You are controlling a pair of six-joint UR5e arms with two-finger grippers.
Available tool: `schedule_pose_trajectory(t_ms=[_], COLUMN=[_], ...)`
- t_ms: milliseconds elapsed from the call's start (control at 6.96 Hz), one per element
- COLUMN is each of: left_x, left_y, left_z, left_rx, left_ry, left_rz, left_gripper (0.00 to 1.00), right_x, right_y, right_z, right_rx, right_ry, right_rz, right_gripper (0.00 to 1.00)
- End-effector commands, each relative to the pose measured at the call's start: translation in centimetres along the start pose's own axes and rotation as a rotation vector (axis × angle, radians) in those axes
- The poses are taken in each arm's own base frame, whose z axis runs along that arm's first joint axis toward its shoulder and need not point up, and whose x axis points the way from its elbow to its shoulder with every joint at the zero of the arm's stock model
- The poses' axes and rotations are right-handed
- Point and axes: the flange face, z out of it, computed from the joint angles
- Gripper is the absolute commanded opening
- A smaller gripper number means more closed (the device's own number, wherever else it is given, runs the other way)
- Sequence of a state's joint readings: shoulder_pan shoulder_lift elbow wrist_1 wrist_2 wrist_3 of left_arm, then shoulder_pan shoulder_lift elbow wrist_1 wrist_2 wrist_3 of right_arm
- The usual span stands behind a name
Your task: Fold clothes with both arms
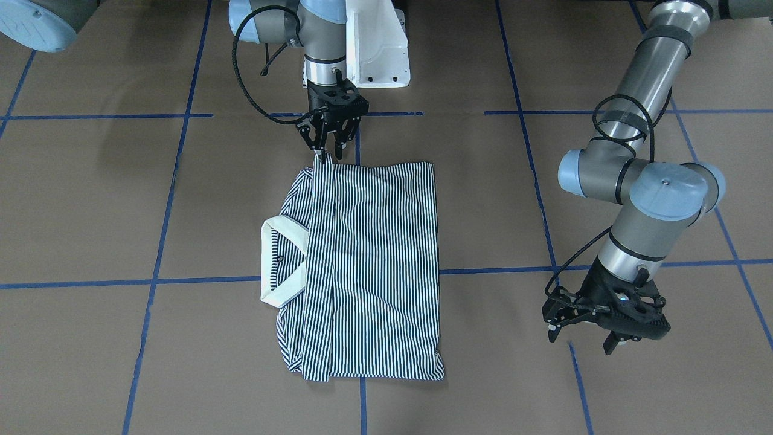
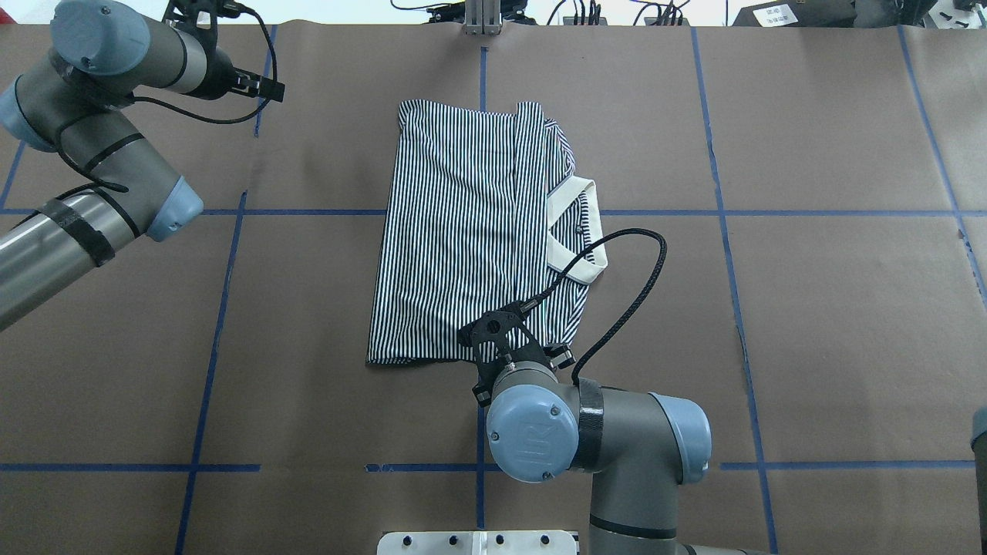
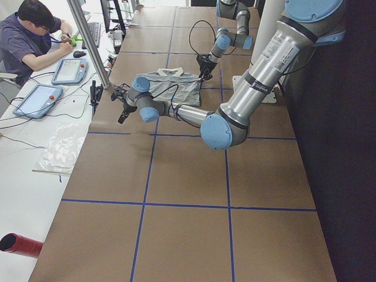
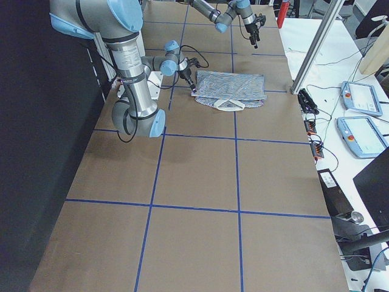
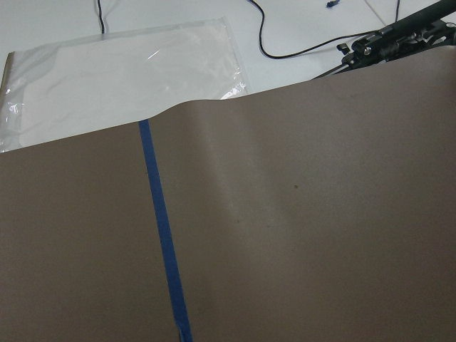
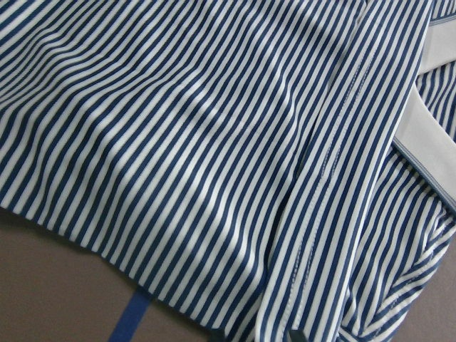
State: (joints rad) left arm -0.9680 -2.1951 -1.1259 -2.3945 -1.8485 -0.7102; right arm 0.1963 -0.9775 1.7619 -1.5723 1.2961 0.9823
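Observation:
The navy-and-white striped polo shirt (image 1: 374,266) (image 2: 455,239) lies flat mid-table with both sides folded in. Its cream collar (image 1: 275,260) (image 2: 574,231) points toward the robot's right. My right gripper (image 1: 328,154) (image 2: 513,343) stands at the shirt's near edge, partly open and closing on a pinch of striped cloth that rises in a small peak to its fingers. The right wrist view is filled by the shirt (image 6: 214,164) and shows no fingers. My left gripper (image 1: 581,338) (image 2: 258,83) hangs open and empty over bare table, well off the shirt's hem side.
Brown paper with blue tape lines (image 5: 160,228) covers the table. The white pedestal (image 1: 377,48) sits at the robot's edge. A plastic bag (image 5: 121,71), cables and tablets (image 4: 355,97) lie beyond the far edge, where a person (image 3: 29,35) sits.

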Motion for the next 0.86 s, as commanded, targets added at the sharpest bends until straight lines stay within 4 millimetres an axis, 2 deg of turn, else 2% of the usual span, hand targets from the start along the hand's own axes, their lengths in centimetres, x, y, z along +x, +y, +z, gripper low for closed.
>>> schedule_pose_trajectory(t_ms=[0, 287, 431, 574, 718], left_x=[0.1, 0.1, 0.1, 0.1, 0.1], left_y=[0.1, 0.1, 0.1, 0.1, 0.1], left_z=[0.0, 0.0, 0.0, 0.0, 0.0], left_rx=[-0.001, -0.001, -0.001, -0.001, -0.001], left_ry=[0.001, 0.001, 0.001, 0.001, 0.001], left_rz=[0.001, 0.001, 0.001, 0.001, 0.001], left_gripper=[1.00, 1.00, 1.00, 1.00, 1.00], right_x=[0.1, 0.6, 0.8, 1.3, 2.3], right_y=[0.1, 0.3, 0.1, -0.5, -0.1], right_z=[-0.1, 0.3, 0.0, -1.2, -1.5], right_rx=[-0.001, -0.005, -0.001, 0.016, 0.019], right_ry=[-0.002, 0.011, 0.007, -0.009, -0.008], right_rz=[-0.002, -0.003, 0.000, 0.013, 0.014], right_gripper=[0.25, 0.21, 0.04, 0.00, 0.00])
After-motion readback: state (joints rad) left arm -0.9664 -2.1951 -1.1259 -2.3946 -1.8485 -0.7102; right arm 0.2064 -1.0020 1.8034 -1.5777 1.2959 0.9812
